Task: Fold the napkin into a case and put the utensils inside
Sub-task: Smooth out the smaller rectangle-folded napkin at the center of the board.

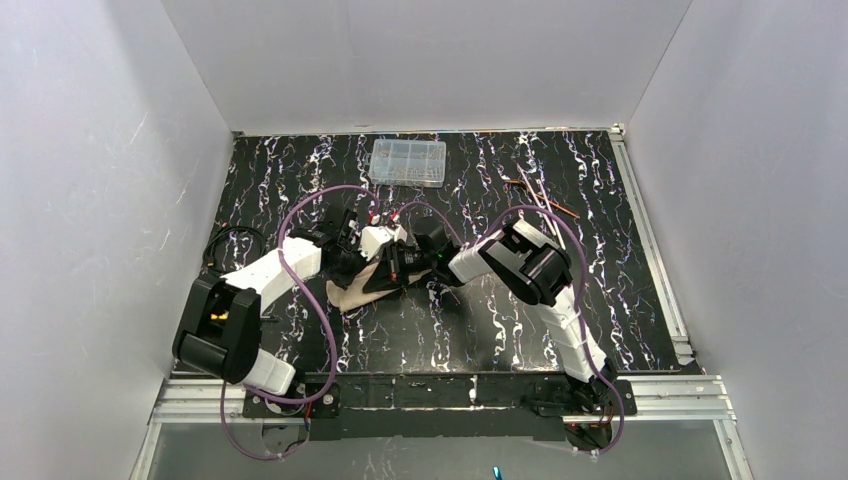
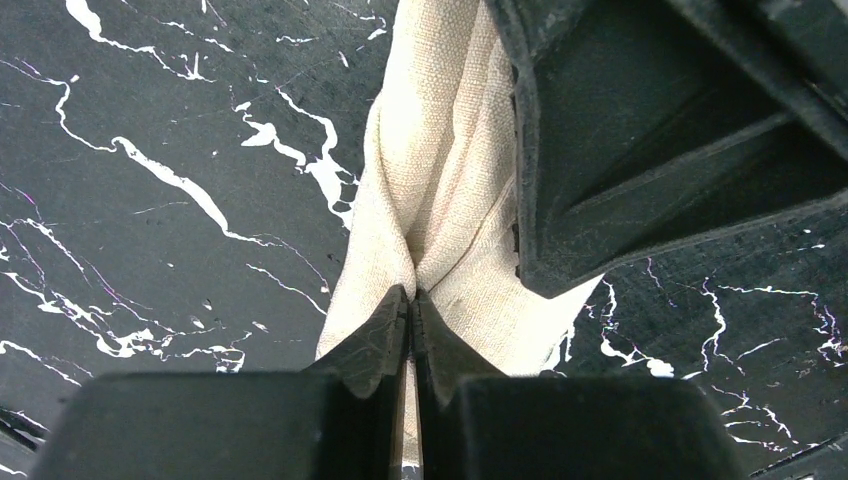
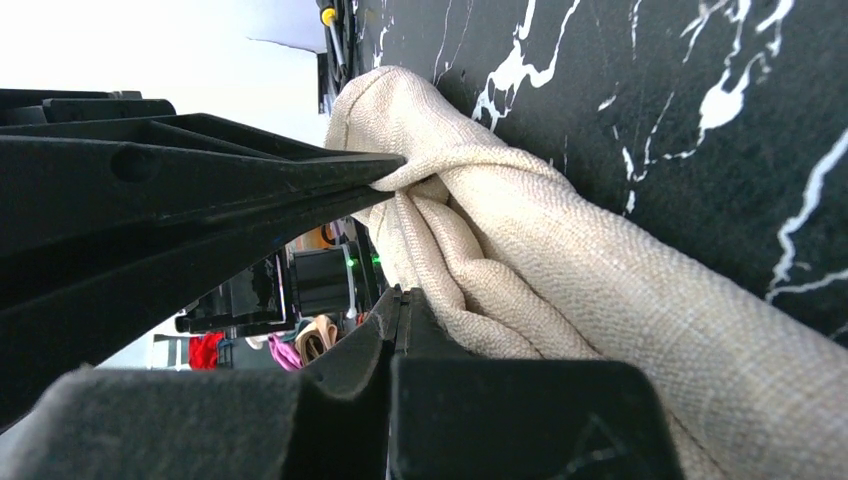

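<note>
While the napkin [image 2: 440, 150] lies bunched on the black marbled table [image 1: 460, 330], on the near side of the clear plastic box [image 1: 408, 162] and a little to its left, I grip it with both sets of jaws. My left gripper [image 2: 411, 310] has its jaws pressed together on a raised fold of the beige cloth, with nothing but fabric between the tips. From that pinch the cloth runs away from my wrist camera in two soft rolled ridges. My right gripper [image 3: 400, 305] is narrowed to a slit as well, its tips closed on a ridge of the same cloth. From that wrist I see my left fingers [image 3: 250, 185] coming in from the side and nipping the top of the bundle. Seen from above, my two grippers meet just beside each other over the napkin, nearer my bases than the box. A tan corner of cloth pokes out from under them on the side away from the box. The cloth is gathered and creased, not laid out as a flat pouch. The utensils [image 1: 540, 195] lie to the right of the box, well apart from the napkin, as thin copper pieces crossing one another on the table. My purple cables [image 1: 325, 320] loop over the table on the near side of the box.
</note>
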